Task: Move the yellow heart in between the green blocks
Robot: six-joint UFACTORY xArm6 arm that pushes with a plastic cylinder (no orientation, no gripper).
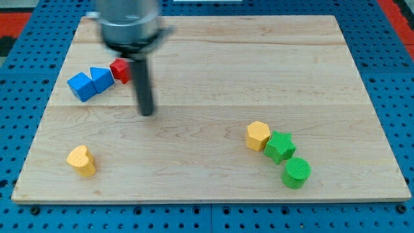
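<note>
The yellow heart [81, 160] lies near the board's bottom left corner. The green star [279, 145] and the green cylinder [296, 173] sit at the bottom right, close together, the cylinder just below and right of the star. My tip [148, 112] rests on the board left of centre, above and to the right of the yellow heart and well apart from it. It is far left of the green blocks.
A yellow hexagon [257, 136] touches the green star's upper left side. Two blue blocks [90, 82] and a red block [120, 70] cluster at the upper left, the red one beside the rod. The wooden board [213, 58] lies on a blue pegboard.
</note>
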